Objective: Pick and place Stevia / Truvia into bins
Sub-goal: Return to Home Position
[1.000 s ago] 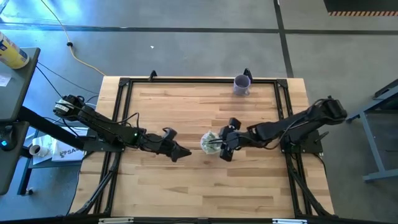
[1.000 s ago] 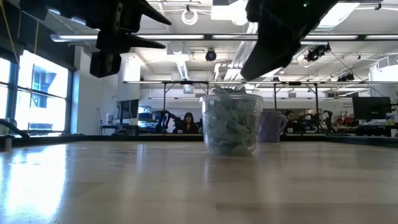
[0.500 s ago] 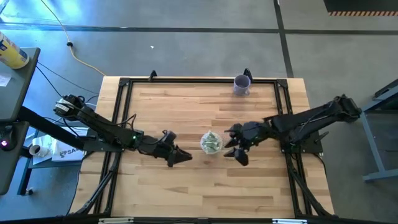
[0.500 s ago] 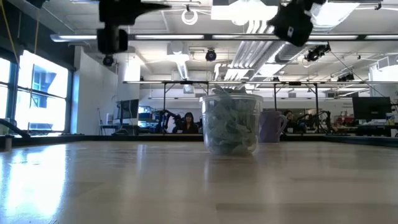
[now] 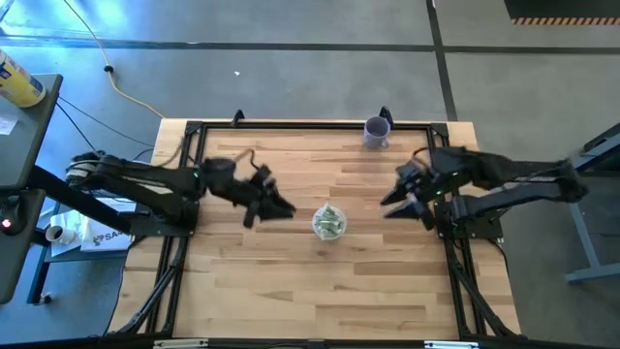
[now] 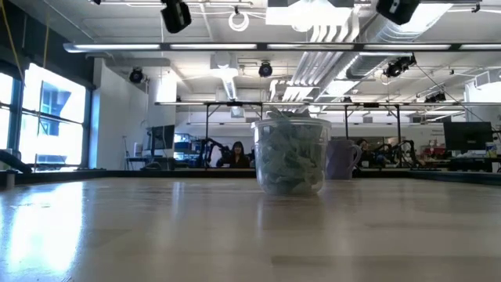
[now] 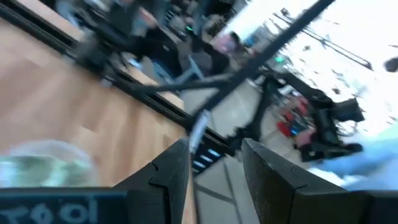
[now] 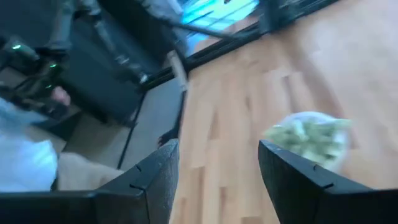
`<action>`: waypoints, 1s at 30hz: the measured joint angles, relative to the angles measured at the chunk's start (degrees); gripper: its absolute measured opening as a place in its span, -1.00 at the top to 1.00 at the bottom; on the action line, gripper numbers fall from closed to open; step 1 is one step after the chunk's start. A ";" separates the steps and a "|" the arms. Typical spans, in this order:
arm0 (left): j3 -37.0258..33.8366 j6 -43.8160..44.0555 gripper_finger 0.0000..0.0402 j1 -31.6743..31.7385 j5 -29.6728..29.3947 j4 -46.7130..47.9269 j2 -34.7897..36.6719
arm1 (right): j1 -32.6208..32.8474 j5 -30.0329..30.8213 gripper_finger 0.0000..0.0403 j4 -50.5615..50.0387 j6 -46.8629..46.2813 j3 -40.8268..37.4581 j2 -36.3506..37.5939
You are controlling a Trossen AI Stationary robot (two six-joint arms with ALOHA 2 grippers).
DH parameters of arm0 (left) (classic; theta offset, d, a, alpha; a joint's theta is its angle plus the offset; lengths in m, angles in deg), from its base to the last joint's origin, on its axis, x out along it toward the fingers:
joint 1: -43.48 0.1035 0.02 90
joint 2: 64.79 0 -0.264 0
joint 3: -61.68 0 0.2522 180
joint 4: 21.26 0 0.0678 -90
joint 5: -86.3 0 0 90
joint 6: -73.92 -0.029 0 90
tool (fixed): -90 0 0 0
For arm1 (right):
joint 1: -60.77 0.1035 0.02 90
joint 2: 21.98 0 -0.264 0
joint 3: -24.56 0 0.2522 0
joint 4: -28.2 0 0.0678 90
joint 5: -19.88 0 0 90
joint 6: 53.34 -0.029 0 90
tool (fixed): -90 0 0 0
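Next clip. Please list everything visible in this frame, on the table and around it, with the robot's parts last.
table: one, light wood with black rails, under both arms
cup: one, clear, middle of the table
sachets: many, too packed to count, pale green and white, all inside the cup, up to its rim
mug: one, lilac, far edge of the table, beyond the cup
yellow container: one, on a side stand off the table's far left corner
person: one, far back in the room, low view
left hand: one, dark, open and empty, raised left of the cup
right hand: one, dark, open and empty, raised right of the cup
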 joint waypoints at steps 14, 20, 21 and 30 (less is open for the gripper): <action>-3.33 -4.82 0.10 3.12 -5.36 8.21 8.57 | -2.15 15.32 -0.03 -14.02 -7.64 -0.02 6.87; -9.51 -7.54 0.10 7.42 -5.79 14.07 27.27 | -3.27 18.50 -0.04 -14.30 -7.22 -3.18 12.73; -11.27 -7.54 0.10 7.68 -6.00 15.25 30.13 | -3.47 18.97 -0.04 -13.87 -7.18 -4.51 14.48; -25.09 -5.48 0.10 7.58 -9.87 15.06 46.43 | -3.68 17.25 -0.04 1.65 -6.06 -24.65 33.11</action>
